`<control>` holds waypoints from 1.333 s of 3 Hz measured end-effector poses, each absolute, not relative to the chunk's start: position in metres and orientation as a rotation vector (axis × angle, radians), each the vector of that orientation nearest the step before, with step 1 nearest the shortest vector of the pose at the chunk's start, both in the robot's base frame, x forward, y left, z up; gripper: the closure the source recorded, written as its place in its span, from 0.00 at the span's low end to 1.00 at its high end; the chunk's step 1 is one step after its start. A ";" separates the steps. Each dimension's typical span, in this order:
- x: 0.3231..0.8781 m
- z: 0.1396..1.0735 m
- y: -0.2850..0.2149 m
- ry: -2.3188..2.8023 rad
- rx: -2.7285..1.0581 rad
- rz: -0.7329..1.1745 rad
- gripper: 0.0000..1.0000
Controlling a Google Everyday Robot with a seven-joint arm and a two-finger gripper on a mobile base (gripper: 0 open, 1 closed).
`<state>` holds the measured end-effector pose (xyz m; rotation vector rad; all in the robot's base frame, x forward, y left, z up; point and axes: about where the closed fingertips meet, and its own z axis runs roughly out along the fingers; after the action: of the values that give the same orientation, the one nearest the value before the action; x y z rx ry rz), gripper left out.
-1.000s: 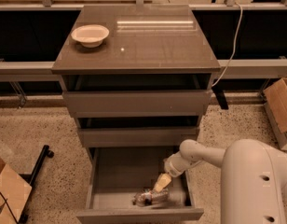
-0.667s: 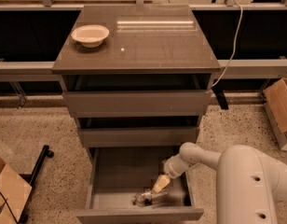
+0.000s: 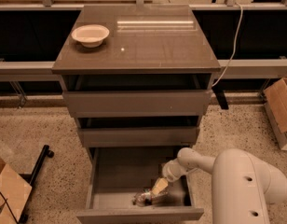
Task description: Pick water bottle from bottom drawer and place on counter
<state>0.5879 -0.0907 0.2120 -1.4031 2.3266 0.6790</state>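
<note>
Gripper (image 3: 158,188) sat low in bottom drawer (image 3: 106,181), covering right end of water bottle (image 3: 142,199); cap and label could not be made out, contact unclear. Drawer front cut by lower edge. Arm (image 3: 246,190) ran off bottom. Cardboard box (image 3: 279,111) clipped at right edge.

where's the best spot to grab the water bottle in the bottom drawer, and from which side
Likely across its mid-body, from above: the water bottle lies on its side by the front wall of the bottom drawer, whose walls block sideways approaches. The gripper sits just above it.
</note>
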 end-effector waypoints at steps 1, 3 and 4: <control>0.588 0.200 -0.087 2.331 -1.422 0.627 0.00; 0.589 0.144 -0.088 2.384 -1.475 0.521 0.00; 0.582 0.121 -0.092 2.432 -1.475 0.531 0.14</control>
<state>0.5819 -0.0918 0.1207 -1.4753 2.4316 0.5309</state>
